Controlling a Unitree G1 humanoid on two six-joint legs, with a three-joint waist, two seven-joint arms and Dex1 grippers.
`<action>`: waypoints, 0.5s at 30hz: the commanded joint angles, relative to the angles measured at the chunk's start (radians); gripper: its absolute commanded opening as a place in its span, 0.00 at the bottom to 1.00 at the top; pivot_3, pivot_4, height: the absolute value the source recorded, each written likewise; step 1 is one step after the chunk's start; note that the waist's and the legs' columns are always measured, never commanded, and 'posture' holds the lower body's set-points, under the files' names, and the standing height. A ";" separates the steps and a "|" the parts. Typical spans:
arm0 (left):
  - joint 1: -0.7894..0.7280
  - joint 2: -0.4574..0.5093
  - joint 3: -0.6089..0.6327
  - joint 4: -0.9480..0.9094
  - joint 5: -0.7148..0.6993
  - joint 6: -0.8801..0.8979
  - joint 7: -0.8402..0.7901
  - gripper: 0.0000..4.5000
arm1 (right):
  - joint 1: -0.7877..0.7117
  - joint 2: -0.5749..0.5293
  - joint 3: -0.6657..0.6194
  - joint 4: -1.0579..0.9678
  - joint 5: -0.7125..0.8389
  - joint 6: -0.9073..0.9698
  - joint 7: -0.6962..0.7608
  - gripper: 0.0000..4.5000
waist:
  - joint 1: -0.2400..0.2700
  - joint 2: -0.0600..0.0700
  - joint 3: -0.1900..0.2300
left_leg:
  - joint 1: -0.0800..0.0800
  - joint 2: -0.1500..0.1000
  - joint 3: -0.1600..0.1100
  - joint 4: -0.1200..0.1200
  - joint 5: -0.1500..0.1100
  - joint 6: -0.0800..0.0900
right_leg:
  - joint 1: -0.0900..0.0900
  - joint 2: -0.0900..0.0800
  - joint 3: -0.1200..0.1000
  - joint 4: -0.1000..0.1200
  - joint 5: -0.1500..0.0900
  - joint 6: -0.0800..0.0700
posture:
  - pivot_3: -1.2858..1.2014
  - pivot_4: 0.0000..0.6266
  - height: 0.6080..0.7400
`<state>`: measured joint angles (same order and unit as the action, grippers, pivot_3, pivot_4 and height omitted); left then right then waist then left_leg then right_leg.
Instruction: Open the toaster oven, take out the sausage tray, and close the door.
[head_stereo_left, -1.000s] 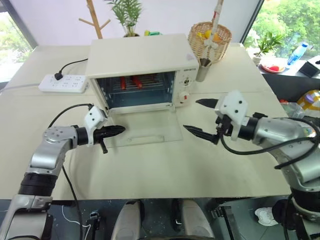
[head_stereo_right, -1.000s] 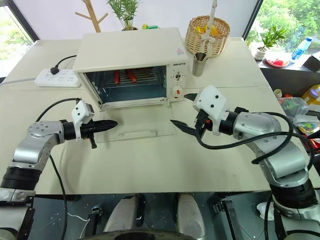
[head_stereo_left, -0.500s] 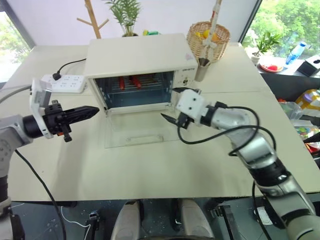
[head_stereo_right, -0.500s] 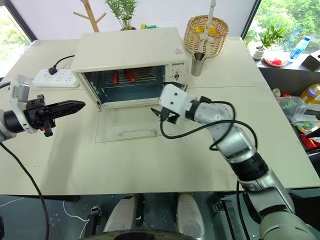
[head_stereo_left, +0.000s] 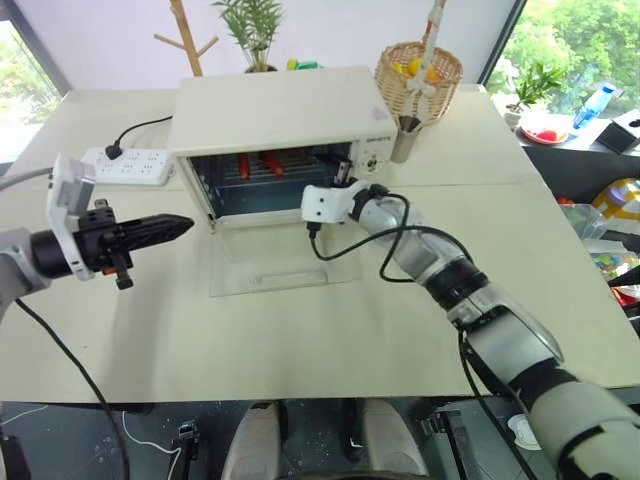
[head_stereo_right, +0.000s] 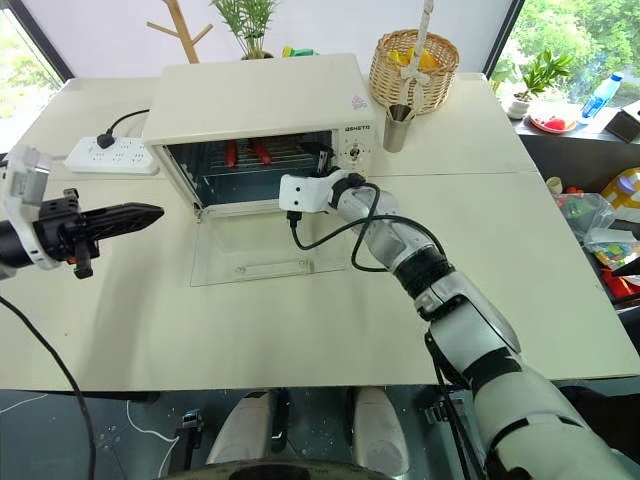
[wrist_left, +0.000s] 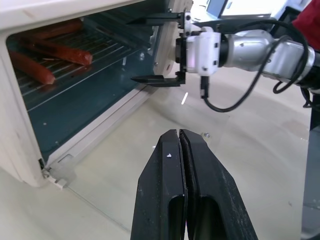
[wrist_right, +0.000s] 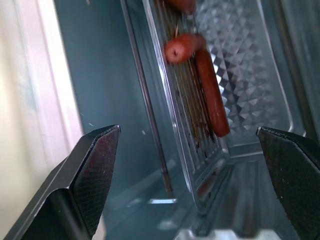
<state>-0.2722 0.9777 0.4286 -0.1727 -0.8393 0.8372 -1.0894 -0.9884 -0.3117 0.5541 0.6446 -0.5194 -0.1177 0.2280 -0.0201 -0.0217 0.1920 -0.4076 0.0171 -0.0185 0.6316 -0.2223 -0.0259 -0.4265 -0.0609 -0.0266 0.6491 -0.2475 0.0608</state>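
Note:
The cream toaster oven (head_stereo_left: 275, 105) stands at the back of the table with its glass door (head_stereo_left: 285, 262) folded down flat on the tabletop. Inside, the ribbed metal sausage tray (wrist_right: 186, 107) rests on the rack, with red-brown sausages (wrist_left: 47, 55) lying on it. My right gripper (wrist_left: 150, 50) is open at the right side of the oven's mouth, one finger above the other, with the tray's near edge ahead between them and nothing held. My left gripper (head_stereo_left: 182, 224) is shut and empty, hovering left of the door and pointing towards the oven.
A white power strip (head_stereo_left: 130, 165) with a black cable lies left of the oven. A wicker basket (head_stereo_left: 420, 70) and a metal cup (head_stereo_left: 405, 138) stand to the oven's right. Bare tabletop stretches in front of the door.
My right gripper has swung forward and left from the table's right side to the oven's mouth, rolling its fingers to one above the other. The left gripper rose and drew back left, then held still.

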 joint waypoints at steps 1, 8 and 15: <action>-0.049 0.006 0.017 -0.007 -0.006 -0.029 0.013 0.01 | -0.072 0.049 -0.007 0.107 -0.030 -0.064 -0.050 1.00 | -0.001 0.000 0.000 | 0.000 0.000 0.000 0.000 0.000 0.000 | 0.000 0.000 0.000 0.000 0.000 0.000 | 0.52 0.24 1.00; -0.107 -0.016 -0.004 0.018 -0.001 -0.045 0.042 0.01 | -0.162 0.130 0.000 0.326 -0.081 -0.122 -0.135 1.00 | -0.002 0.000 0.000 | 0.000 0.000 0.000 0.000 0.000 0.000 | 0.000 0.000 0.000 0.000 0.000 0.000 | 0.52 0.24 1.00; -0.100 -0.010 -0.011 0.014 -0.016 -0.039 0.021 0.01 | -0.220 0.155 0.003 0.440 -0.117 -0.136 -0.187 1.00 | -0.003 0.000 0.000 | 0.000 0.000 0.000 0.000 0.000 0.000 | 0.000 0.000 0.000 0.000 0.000 0.000 | 0.52 0.24 1.00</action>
<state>-0.3636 0.9558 0.4076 -0.1477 -0.8405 0.8040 -1.0562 -1.1685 -0.1628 0.5616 1.0787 -0.6281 -0.2466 0.0607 -0.0227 -0.0218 0.1921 -0.4076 0.0169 -0.0186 0.6315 -0.2222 -0.0259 -0.4266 -0.0611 -0.0266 0.6495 -0.2473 0.0609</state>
